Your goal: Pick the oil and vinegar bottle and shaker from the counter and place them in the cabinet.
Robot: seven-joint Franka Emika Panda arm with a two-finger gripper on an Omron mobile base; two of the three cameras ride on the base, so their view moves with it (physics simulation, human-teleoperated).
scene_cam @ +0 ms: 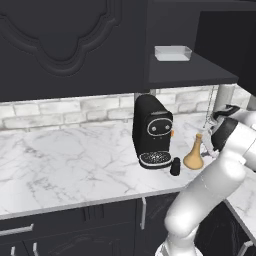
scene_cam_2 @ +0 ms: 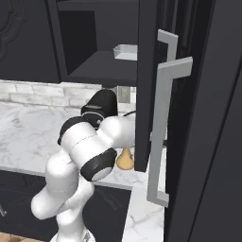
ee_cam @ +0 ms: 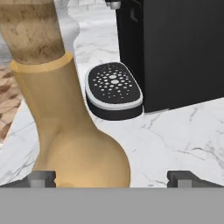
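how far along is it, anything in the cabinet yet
Nothing is stowed yet. The oil and vinegar bottle and the shaker both stand on the counter beside the coffee machine. The gripper is open, its fingers either side of the bottle's base, so that grasp comes next. The cabinet shelf holds just a clear tray.

From behind-left we look down over the counter [scene_cam: 75, 155] w/ the coffee machine [scene_cam: 152, 131]; from behind-right, past a cabinet door [scene_cam_2: 150, 85]. Both share the oil and vinegar bottle [scene_cam: 194, 155]. Hand cam sits v. close to it, low.
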